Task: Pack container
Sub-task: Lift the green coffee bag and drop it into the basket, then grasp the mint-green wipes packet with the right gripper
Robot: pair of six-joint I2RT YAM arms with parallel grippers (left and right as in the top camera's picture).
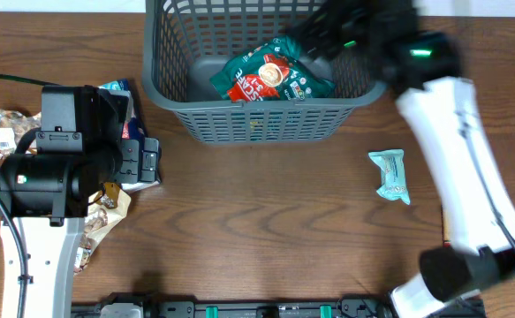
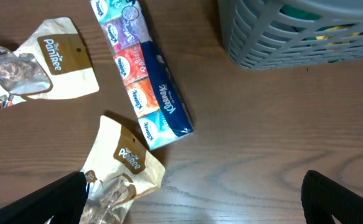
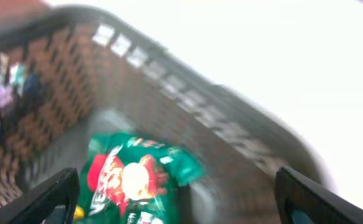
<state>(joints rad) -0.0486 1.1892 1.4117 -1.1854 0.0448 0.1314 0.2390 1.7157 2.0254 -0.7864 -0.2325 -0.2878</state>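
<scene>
1. Brown wooden counter [image 1: 266,212] fills our overhead view; the container [image 1: 257,119] sits at its far edge, holding a green-and-red packet [image 1: 270,78], with a teal packet [image 1: 390,175] lying apart to the right.
2. From the left wrist we see the left fingers [image 2: 56,199] spread wide, empty, above a Kleenex pack [image 2: 147,81] and a tan snack pouch [image 2: 122,180].
3. Our blurred right-wrist view shows the right fingers [image 3: 44,199] released, over the packet inside the container.

The tissue pack [image 2: 145,74] reads "Kleenex" on its blue side; pouch labels [image 2: 55,53] illegible
</scene>
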